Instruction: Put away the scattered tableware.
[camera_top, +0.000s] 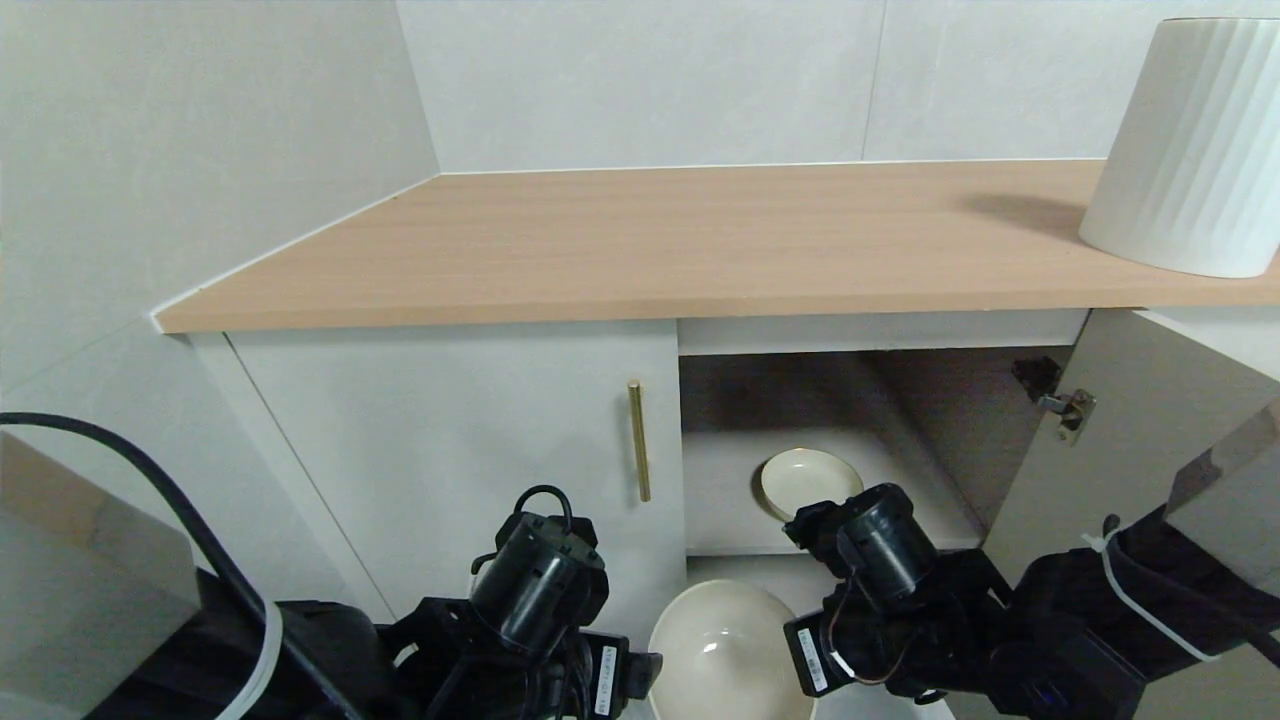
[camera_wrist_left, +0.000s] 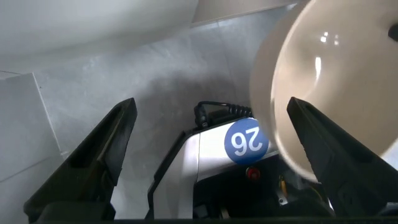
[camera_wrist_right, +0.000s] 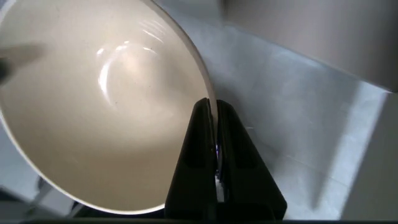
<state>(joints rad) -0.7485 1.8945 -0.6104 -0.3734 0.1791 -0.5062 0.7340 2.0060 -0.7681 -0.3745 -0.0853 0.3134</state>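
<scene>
A cream bowl (camera_top: 727, 648) hangs low in front of the open cabinet, between my two arms. My right gripper (camera_wrist_right: 213, 111) is shut on the bowl's (camera_wrist_right: 93, 106) rim, one finger inside and one outside. My left gripper (camera_wrist_left: 211, 107) is open, its fingers spread wide, with the bowl's near rim between them; one finger is over the bowl's inside. Inside the cabinet, a small cream plate (camera_top: 810, 480) with a gold edge lies on the shelf (camera_top: 720, 500).
The cabinet's right door (camera_top: 1120, 440) stands open to the right; the left door with a gold handle (camera_top: 639, 440) is closed. A wooden countertop (camera_top: 700, 240) runs above, carrying a white ribbed container (camera_top: 1195, 150) at its right end. Walls close off the left side.
</scene>
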